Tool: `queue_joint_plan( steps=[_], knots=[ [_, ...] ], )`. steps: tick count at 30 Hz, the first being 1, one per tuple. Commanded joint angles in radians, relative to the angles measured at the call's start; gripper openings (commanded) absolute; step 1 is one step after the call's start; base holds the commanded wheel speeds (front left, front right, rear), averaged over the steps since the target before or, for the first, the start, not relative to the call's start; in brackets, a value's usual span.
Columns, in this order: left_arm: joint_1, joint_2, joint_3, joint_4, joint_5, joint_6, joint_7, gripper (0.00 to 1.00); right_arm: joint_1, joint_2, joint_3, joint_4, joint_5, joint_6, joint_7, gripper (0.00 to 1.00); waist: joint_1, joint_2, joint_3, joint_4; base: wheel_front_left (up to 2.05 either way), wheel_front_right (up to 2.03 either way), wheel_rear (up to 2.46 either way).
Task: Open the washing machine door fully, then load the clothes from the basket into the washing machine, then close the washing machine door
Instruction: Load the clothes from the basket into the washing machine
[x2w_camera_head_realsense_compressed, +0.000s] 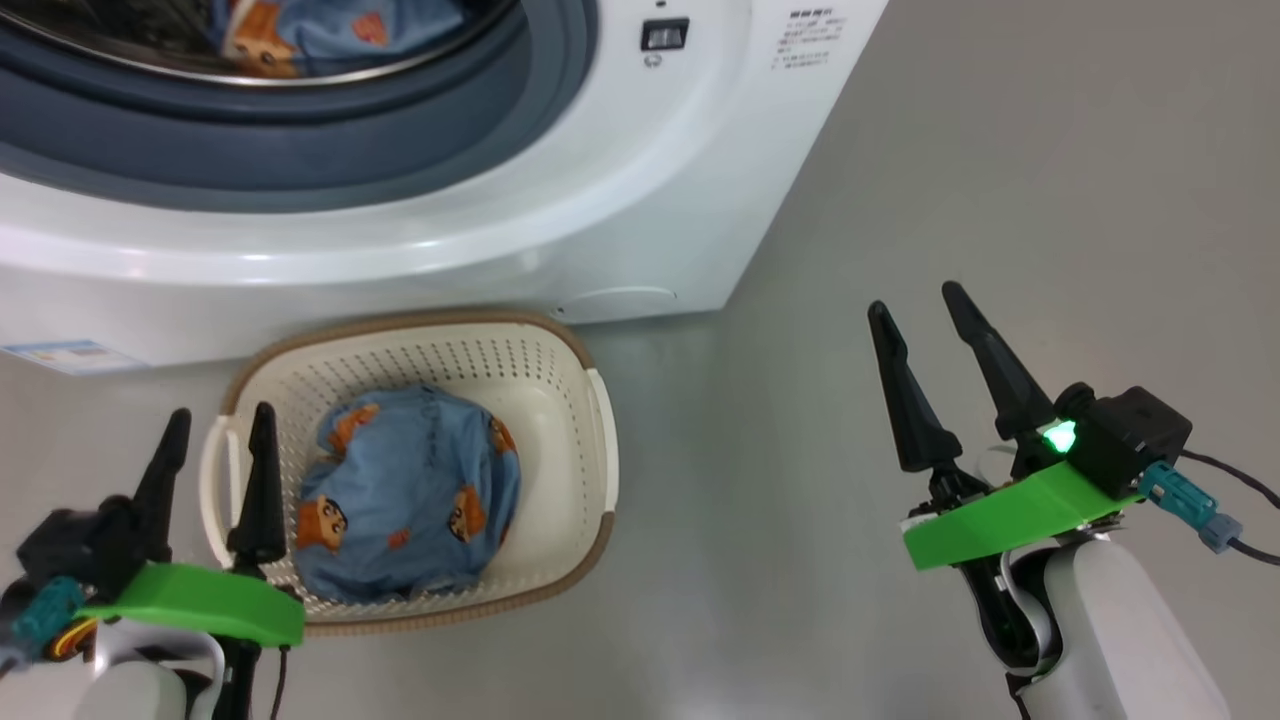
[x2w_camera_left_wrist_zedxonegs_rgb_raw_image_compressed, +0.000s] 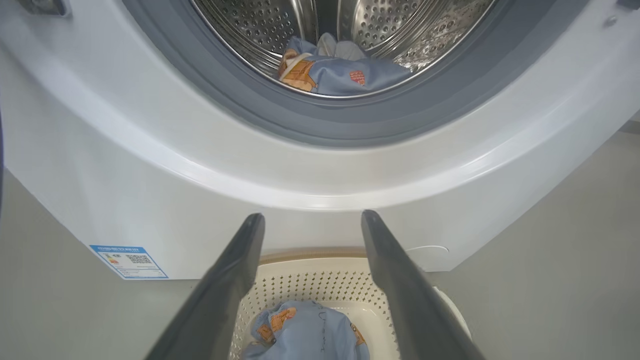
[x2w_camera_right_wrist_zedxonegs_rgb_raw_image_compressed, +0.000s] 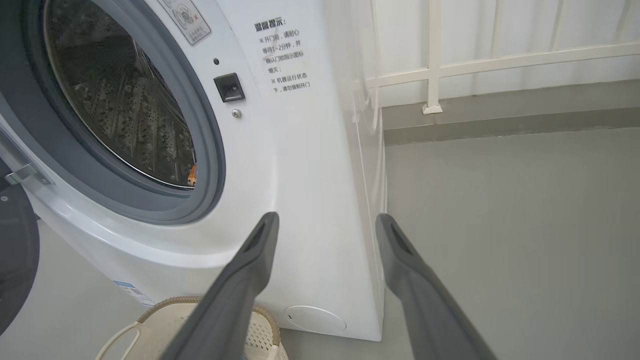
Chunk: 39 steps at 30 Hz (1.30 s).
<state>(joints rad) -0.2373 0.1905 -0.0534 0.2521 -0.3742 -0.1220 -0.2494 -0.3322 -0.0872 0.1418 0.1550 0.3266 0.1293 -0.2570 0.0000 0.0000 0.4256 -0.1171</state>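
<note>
The white washing machine (x2w_camera_head_realsense_compressed: 450, 230) stands with its drum open; a blue printed garment (x2w_camera_left_wrist_zedxonegs_rgb_raw_image_compressed: 340, 72) lies inside the steel drum. Its dark door (x2w_camera_right_wrist_zedxonegs_rgb_raw_image_compressed: 15, 260) hangs swung out at the left edge of the right wrist view. On the floor in front sits the cream basket (x2w_camera_head_realsense_compressed: 585, 400) holding more light blue clothes (x2w_camera_head_realsense_compressed: 410, 500) with orange cartoon faces. My left gripper (x2w_camera_head_realsense_compressed: 222, 425) is open and empty, just left of the basket, over its left handle. Off to the right above bare floor, my right gripper (x2w_camera_head_realsense_compressed: 915, 300) is open and holds nothing.
Grey floor (x2w_camera_head_realsense_compressed: 1000, 200) spreads to the right of the machine. A white railing (x2w_camera_right_wrist_zedxonegs_rgb_raw_image_compressed: 435, 60) and a low grey kerb run behind it. A blue label sticker (x2w_camera_head_realsense_compressed: 65, 355) marks the washer's lower left front.
</note>
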Motion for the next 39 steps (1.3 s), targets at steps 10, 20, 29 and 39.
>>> queue_joint_plan(
  steps=[10,20,29,39],
  knots=[
    [-0.107,0.078,-0.004,0.034,-0.023,-0.007,0.031,1.00,-0.049,0.026,-0.003,-0.056,-0.023,0.001,-0.005,1.00,0.0000,0.0000,0.175,-0.049,0.00,0.00,0.00],
    [-0.211,0.134,-0.060,0.188,-0.046,-0.008,0.067,1.00,-0.082,0.036,0.003,-0.079,-0.024,0.001,-0.005,1.00,0.0000,0.0000,0.259,-0.080,0.00,0.00,0.00],
    [-0.357,0.187,-0.204,0.397,-0.129,-0.008,0.126,1.00,-0.108,0.037,0.026,-0.089,0.014,0.001,-0.005,1.00,0.0000,0.0000,0.313,-0.113,0.00,0.00,0.00],
    [-0.521,0.243,-0.365,0.606,-0.206,-0.009,0.184,1.00,-0.130,0.037,0.049,-0.105,0.042,0.001,-0.005,1.00,0.0000,0.0000,0.387,-0.165,0.00,0.00,0.00]
  ],
)
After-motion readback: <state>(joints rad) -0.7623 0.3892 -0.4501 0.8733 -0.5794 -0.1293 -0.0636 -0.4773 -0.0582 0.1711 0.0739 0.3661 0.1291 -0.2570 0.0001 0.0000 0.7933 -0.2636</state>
